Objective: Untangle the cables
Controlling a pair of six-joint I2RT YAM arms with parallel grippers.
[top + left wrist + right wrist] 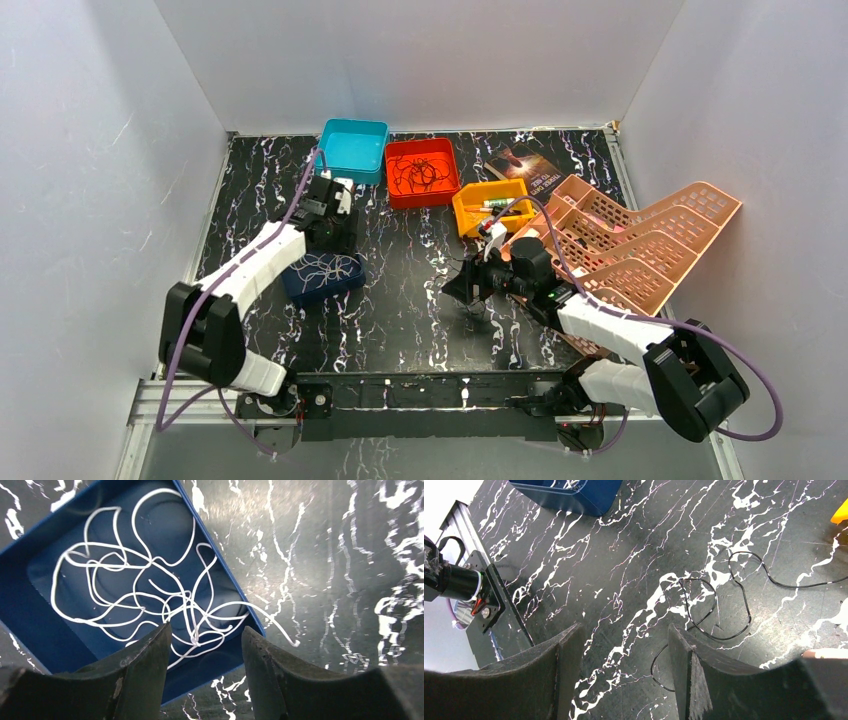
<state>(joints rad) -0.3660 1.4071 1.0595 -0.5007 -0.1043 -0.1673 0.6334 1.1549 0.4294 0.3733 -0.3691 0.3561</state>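
A white cable (140, 587) lies in tangled loops inside a dark blue tray (45, 625), one end trailing over the tray's rim onto the table. The tray also shows in the top view (322, 275). My left gripper (206, 647) hangs open and empty above the tray's far right corner. A thin black cable (724, 600) lies in loose loops on the black marbled table. My right gripper (624, 645) is open and empty just above the table, the cable's end beside its right finger. A red tray (421, 171) holds more tangled black cables (415, 174).
A teal tray (353, 149) and an orange tray (491, 205) stand at the back. A pink slatted rack (640, 245) lies at the right, next to my right arm. A book (525, 165) lies behind it. White walls close in the table.
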